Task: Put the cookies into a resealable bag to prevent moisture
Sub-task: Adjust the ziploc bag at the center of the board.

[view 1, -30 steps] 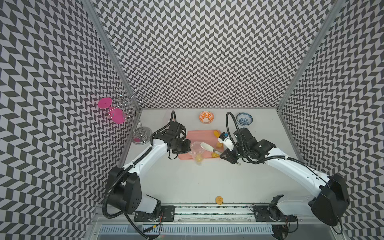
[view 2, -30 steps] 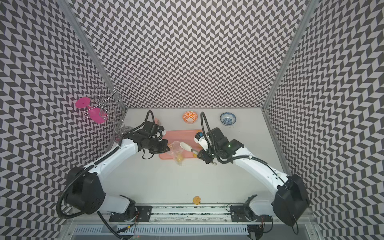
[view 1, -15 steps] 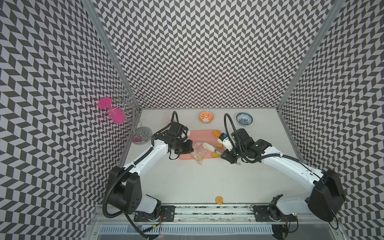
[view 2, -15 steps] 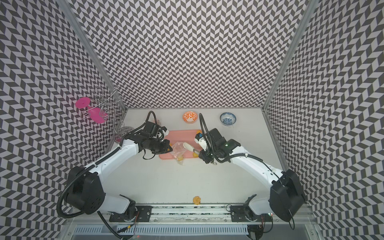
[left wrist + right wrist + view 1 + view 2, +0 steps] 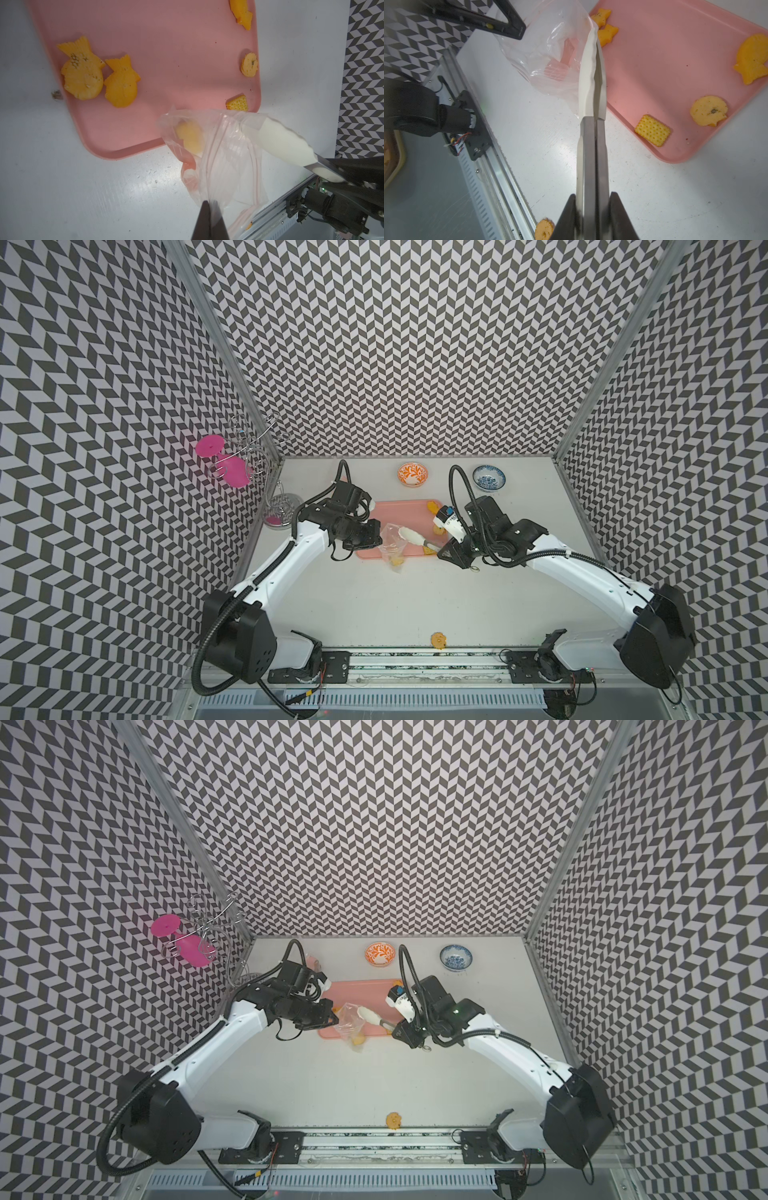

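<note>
Loading cookies (image 5: 83, 74) into the bag (image 5: 226, 166): pinched its edge in the fully closed left gripper (image 5: 207, 204), clamped the tongs (image 5: 591, 83) in the narrowly set right gripper (image 5: 591, 197), tips together at the bag's mouth. Showed one cookie (image 5: 397, 561) low inside, near the left gripper, more on the tray (image 5: 166, 52) beyond. Likely needed another pick from there next. Could not make out anything between the tips.

From high above in both top views, facing down and toward the back wall (image 5: 415, 364), far from the pink tray (image 5: 401, 512), whole table (image 5: 374, 605) around it. From the left wrist, close over that tray's near edge; from the right wrist, equally close over its near corner. Shared by all four: tray, clear bag (image 5: 224, 166) and white-tipped tongs (image 5: 589, 72) at its edge.
</note>
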Robot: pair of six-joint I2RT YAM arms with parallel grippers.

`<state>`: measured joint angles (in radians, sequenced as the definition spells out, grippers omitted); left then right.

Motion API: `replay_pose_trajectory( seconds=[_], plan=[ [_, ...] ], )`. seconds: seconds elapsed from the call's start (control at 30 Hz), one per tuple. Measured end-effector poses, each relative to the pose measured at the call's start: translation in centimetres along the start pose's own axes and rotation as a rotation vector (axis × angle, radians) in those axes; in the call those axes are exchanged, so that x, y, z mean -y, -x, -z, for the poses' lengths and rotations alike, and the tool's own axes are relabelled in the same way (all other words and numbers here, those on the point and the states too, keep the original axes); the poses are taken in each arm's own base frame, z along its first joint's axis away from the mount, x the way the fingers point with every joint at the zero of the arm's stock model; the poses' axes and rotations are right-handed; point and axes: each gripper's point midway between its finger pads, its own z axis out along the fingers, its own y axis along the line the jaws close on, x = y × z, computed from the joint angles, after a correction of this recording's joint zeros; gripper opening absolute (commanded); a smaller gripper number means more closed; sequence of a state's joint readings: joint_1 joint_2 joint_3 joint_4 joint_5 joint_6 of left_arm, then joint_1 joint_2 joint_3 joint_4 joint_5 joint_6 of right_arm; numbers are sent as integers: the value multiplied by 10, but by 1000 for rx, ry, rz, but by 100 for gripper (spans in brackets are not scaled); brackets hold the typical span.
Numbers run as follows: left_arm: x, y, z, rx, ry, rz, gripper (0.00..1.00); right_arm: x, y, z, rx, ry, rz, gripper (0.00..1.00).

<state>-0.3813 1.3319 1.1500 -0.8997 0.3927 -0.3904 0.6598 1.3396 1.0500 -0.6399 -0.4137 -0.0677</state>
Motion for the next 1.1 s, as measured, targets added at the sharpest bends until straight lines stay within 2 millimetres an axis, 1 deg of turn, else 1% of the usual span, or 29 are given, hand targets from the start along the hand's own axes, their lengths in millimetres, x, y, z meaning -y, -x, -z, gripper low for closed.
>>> replay_pose_trajectory(
  seconds=[0.07,0.13,0.2,0.27,0.33,0.4,0.47,0.53,0.57,0.67,0.7,0.77,0.8,0.87,0.93,1.0,1.1],
  plan=[
    [4,-7,17,20,-4,-4,0,-18,0,2,4,51,20,8],
    [5,-17,28,25,-6,4,0,-34,-1,2,-1,93,38,8],
    [1,-28,31,21,-2,15,0,-47,-4,3,-7,127,45,8],
    [-10,-47,25,-18,16,42,0,-56,-12,1,-20,153,47,8],
    [-22,-61,14,-61,42,66,0,-58,-24,-4,-46,160,41,9],
    [-35,-74,2,-103,73,93,0,-53,-37,-11,-78,147,30,10],
    [-45,-80,-9,-128,95,117,0,-44,-47,-18,-110,108,25,11],
    [-47,-78,-16,-129,93,128,0,-36,-48,-23,-117,70,33,12],
    [-46,-74,-18,-119,85,128,0,-33,-47,-24,-114,54,39,14],
    [-41,-62,-21,-89,64,124,0,-27,-40,-25,-84,22,58,17],
    [-40,-58,-23,-82,60,122,0,-26,-38,-25,-75,13,62,20],
    [-38,-53,-24,-69,54,117,0,-23,-34,-24,-60,-5,69,32],
    [-37,-50,-25,-62,51,114,0,-23,-33,-23,-54,-11,73,36],
    [-37,-46,-26,-56,48,112,0,-23,-29,-18,-34,-22,85,41],
    [-37,-43,-28,-56,48,112,0,-21,-23,-9,-1,-47,87,48],
    [-36,-40,-30,-53,47,110,0,-16,-16,2,36,-90,78,50],
    [-35,-36,-31,-47,45,108,0,0,-13,18,72,-178,35,51]
  ],
)
